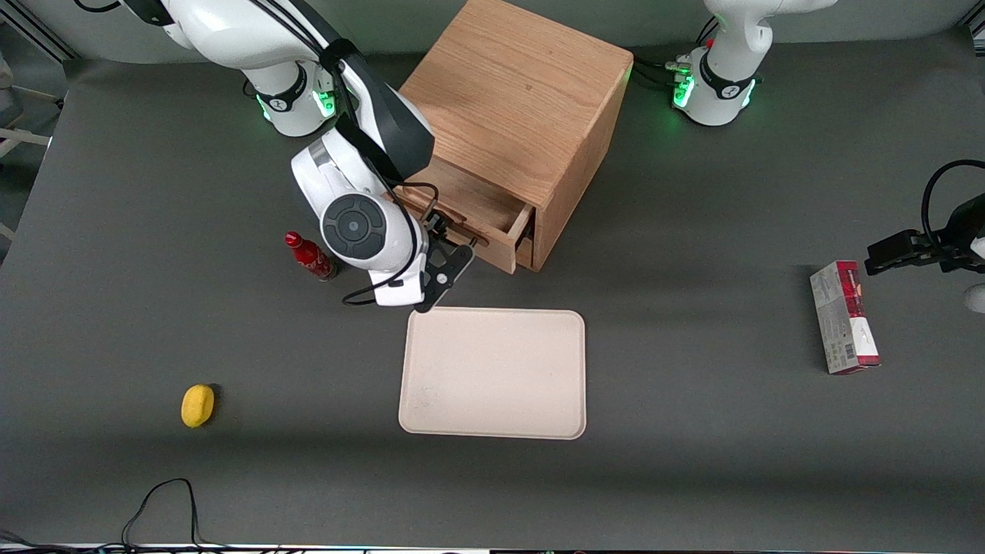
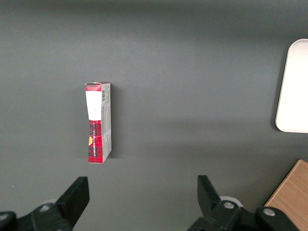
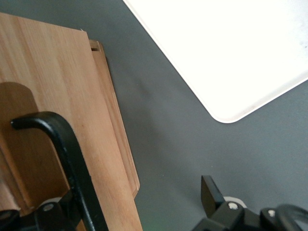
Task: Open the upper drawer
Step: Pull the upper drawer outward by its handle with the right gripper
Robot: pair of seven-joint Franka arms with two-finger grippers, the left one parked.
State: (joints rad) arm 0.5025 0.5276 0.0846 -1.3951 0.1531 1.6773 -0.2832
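Claw [image 1: 454, 258] spread apart at upper drawer [image 1: 477, 211] handle [image 3: 67, 159], tray [image 1: 492, 373] just beside, bottle [image 1: 309, 256] near.

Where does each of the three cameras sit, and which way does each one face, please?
Front view: high above, facing both arms; the gripper is at the upper drawer, which is pulled out.
Right wrist view: on the working arm, looking past its fingers at the drawer's black handle.
Left wrist view: on the parked arm, looking down at a red box.
All three share the tray.
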